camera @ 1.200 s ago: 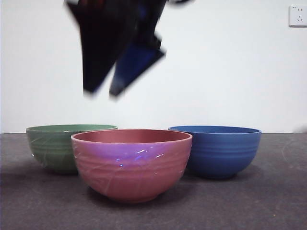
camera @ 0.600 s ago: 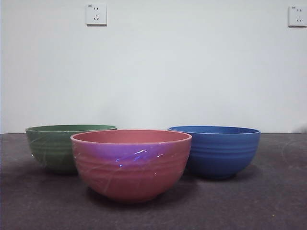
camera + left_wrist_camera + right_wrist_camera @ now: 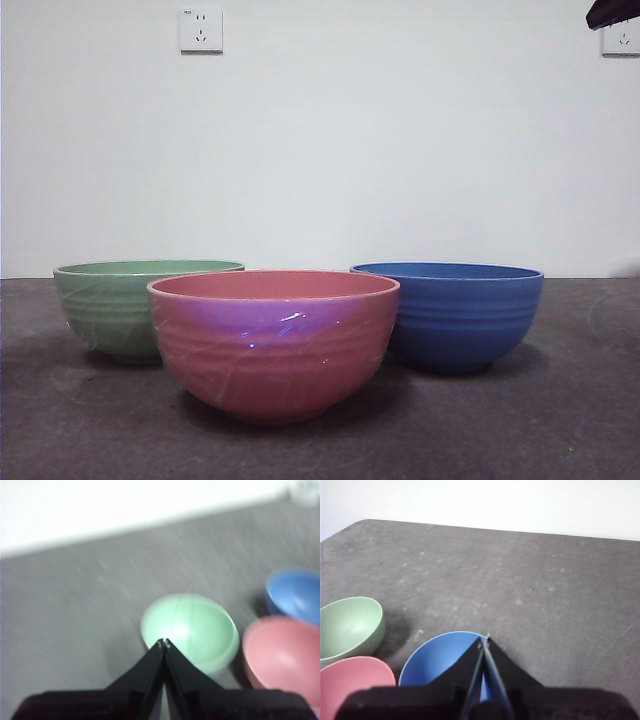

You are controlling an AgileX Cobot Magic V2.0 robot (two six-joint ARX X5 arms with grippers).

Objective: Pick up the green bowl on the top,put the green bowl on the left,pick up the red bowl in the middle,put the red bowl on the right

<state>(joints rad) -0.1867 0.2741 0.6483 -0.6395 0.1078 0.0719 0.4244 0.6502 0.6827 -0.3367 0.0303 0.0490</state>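
The green bowl (image 3: 110, 310) stands on the table at the left, a little behind the red bowl (image 3: 273, 340), which stands nearest the camera in the middle. My left gripper (image 3: 164, 642) is shut and empty, held high above the green bowl (image 3: 190, 630), with the red bowl (image 3: 285, 655) beside it. My right gripper (image 3: 485, 639) is shut and empty, high above the blue bowl (image 3: 445, 655). The green bowl (image 3: 347, 622) and the red bowl (image 3: 352, 682) also show in the right wrist view.
A blue ribbed bowl (image 3: 455, 315) stands at the right, close behind the red bowl. All three rest on the dark grey table (image 3: 560, 420). A black arm tip (image 3: 612, 12) shows at the top right corner. A white wall with sockets (image 3: 200, 30) is behind.
The dark arm that hung above the green and red bowls has risen out of the front view. A black tip has since come in at the top right corner. The bowls have not moved.
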